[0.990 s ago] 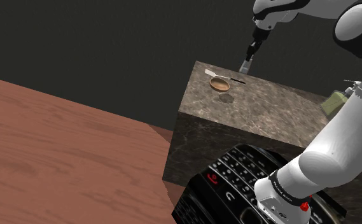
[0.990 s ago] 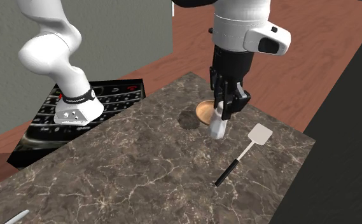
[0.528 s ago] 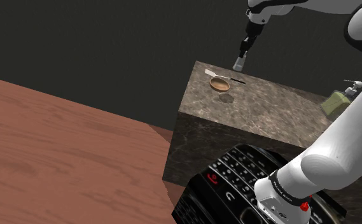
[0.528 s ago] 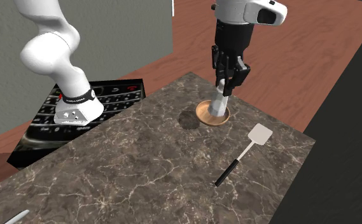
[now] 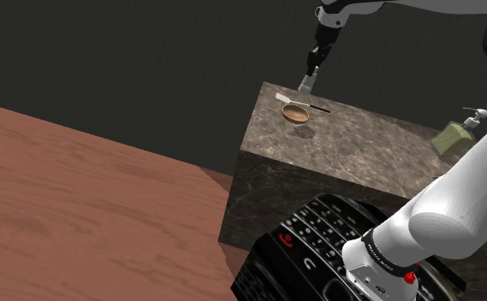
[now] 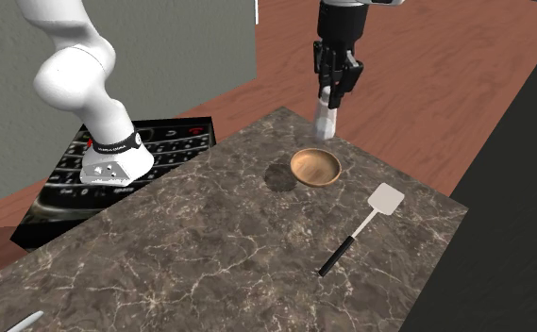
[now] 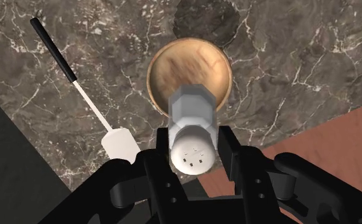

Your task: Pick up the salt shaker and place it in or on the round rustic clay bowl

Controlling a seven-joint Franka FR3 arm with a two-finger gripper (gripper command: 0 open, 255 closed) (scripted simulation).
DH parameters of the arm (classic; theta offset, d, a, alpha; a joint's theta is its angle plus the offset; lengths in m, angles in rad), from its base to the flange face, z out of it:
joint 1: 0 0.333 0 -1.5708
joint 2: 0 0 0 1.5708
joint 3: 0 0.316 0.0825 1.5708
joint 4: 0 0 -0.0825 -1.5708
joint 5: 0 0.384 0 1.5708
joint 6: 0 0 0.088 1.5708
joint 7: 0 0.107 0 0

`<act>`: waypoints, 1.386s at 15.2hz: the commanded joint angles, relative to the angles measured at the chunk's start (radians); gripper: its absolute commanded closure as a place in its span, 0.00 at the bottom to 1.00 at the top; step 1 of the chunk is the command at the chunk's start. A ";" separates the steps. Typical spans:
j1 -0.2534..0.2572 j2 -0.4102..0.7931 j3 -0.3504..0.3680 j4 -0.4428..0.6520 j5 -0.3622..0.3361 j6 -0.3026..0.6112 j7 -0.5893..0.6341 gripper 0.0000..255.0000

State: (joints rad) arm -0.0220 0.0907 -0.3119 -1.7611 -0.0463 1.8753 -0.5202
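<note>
The gripper (image 7: 195,151) is clamped on the salt shaker (image 7: 193,118), one black finger on each side of its white top, and holds it in the air well above the dark marble counter (image 6: 209,245). The shaker hangs upright, its long axis in line with the fingers and its grey base down. The brown bowl (image 6: 315,167) sits on the counter almost straight beneath. In the wrist view the base overlaps the bowl's rim rather than its middle, so the descent probably needs a slight shift toward the centre. A white spatula (image 6: 370,219) lies near the bowl, apart from it.
</note>
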 commanded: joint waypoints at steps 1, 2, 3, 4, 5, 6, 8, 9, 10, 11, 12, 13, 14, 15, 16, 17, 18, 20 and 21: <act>0.001 0.002 0.001 -0.022 0.000 0.024 0.005 1.00; 0.001 0.003 0.001 -0.034 0.000 0.037 0.006 1.00; 0.001 0.005 0.001 -0.045 0.001 0.050 0.006 1.00; 0.001 0.007 0.001 -0.056 0.001 0.063 0.006 1.00; 0.001 0.010 0.001 -0.067 0.002 0.076 0.007 1.00; 0.001 0.012 0.001 -0.077 0.002 0.089 0.007 1.00; 0.000 0.018 0.001 -0.097 0.004 0.114 0.007 1.00; 0.000 0.021 0.001 -0.107 0.004 0.127 0.007 1.00; 0.000 0.024 0.001 -0.117 0.005 0.140 0.007 1.00; 0.000 0.028 0.001 -0.126 0.006 0.153 0.007 1.00; -0.001 0.032 0.002 -0.135 0.007 0.165 0.007 1.00; -0.001 0.036 0.002 -0.144 0.008 0.178 0.007 1.00; -0.001 0.040 0.002 -0.152 0.010 0.190 0.007 1.00; -0.002 0.044 0.002 -0.161 0.011 0.203 0.007 1.00; -0.002 0.049 0.002 -0.169 0.012 0.216 0.006 1.00; -0.003 0.054 0.002 -0.177 0.014 0.228 0.006 1.00; -0.003 0.056 0.002 -0.180 0.014 0.234 0.006 1.00; -0.003 0.056 0.002 -0.180 0.014 0.234 0.006 1.00; -0.003 0.056 0.002 -0.180 0.014 0.234 0.006 1.00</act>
State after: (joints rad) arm -0.0246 0.1466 -0.3096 -1.9402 -0.0322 2.1073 -0.5142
